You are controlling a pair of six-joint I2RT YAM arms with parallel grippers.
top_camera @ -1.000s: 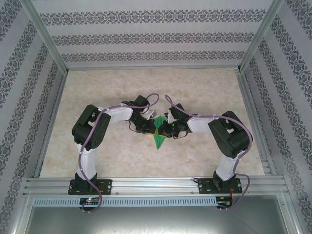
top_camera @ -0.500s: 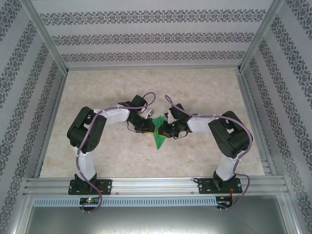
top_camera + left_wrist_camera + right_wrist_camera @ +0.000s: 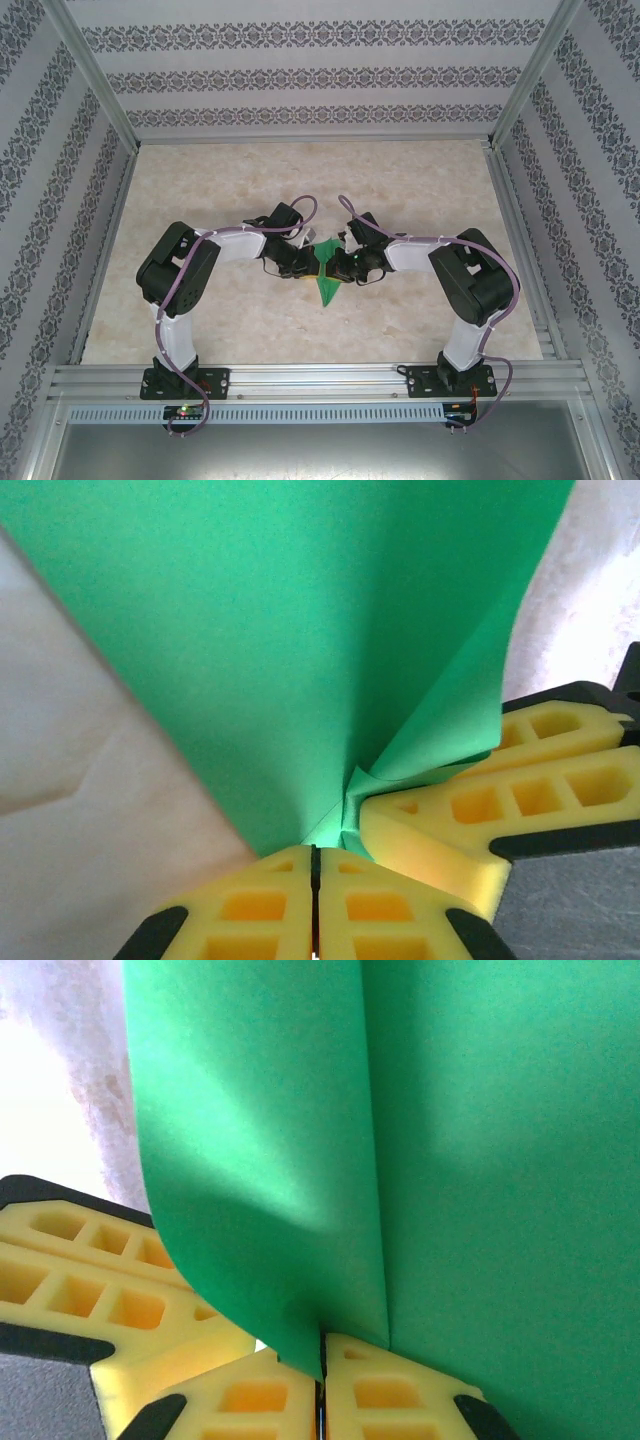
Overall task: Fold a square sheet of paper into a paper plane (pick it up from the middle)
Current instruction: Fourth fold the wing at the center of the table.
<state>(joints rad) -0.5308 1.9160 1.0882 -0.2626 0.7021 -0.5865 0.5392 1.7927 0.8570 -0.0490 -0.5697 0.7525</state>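
The bright green sheet of paper (image 3: 325,283) is held just above the table between both grippers at the table's middle, folded, with a pointed end toward the near edge. My left gripper (image 3: 306,267) is shut on its edge from the left. My right gripper (image 3: 344,266) is shut on it from the right. In the left wrist view the paper (image 3: 300,630) fans up from my shut left gripper (image 3: 315,852), with the right gripper's yellow fingers (image 3: 520,790) close by. The right wrist view has a straight crease in the paper (image 3: 460,1160) rising from my shut right gripper (image 3: 322,1345).
The beige marble-patterned table top (image 3: 220,190) lies under the arms. Patterned walls and aluminium frame posts (image 3: 95,80) close in the back and both sides. A metal rail (image 3: 320,380) runs along the near edge by the arm bases.
The left arm has shifted, its gripper staying close to the right gripper. The paper sits much as before between them. The right arm has barely moved.
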